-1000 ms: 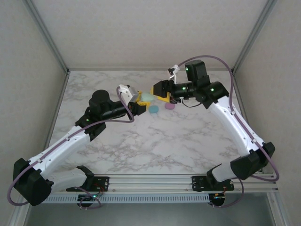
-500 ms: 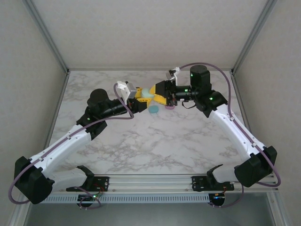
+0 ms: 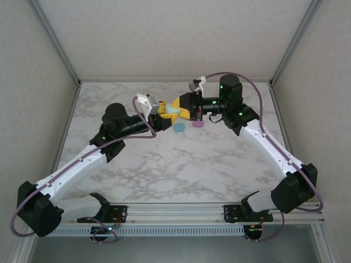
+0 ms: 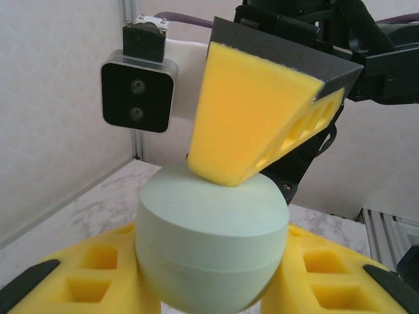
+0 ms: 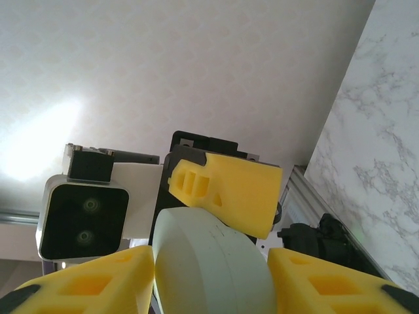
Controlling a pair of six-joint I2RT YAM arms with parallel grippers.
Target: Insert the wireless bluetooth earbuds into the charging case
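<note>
A mint green charging case point(image 3: 172, 110) hangs above the back of the table between both arms. My left gripper point(image 3: 164, 113) is shut on it; the case point(image 4: 213, 242) sits between its yellow pads point(image 4: 85, 281). My right gripper point(image 3: 182, 108) comes from the opposite side. One of its fingers point(image 4: 249, 111) presses on the case's top. In the right wrist view the case point(image 5: 209, 268) lies edge-on with a pad point(image 5: 98, 288) against each flat face. The case looks closed. The earbuds are out of view.
A teal case point(image 3: 179, 127) and a pink case point(image 3: 198, 124) lie on the marble table point(image 3: 181, 170) just below the grippers. Frame posts stand at the back corners, and walls enclose the table on three sides.
The right arm has stayed at the mint case and its jaws have narrowed onto it. The left arm has kept the case nearly still.
</note>
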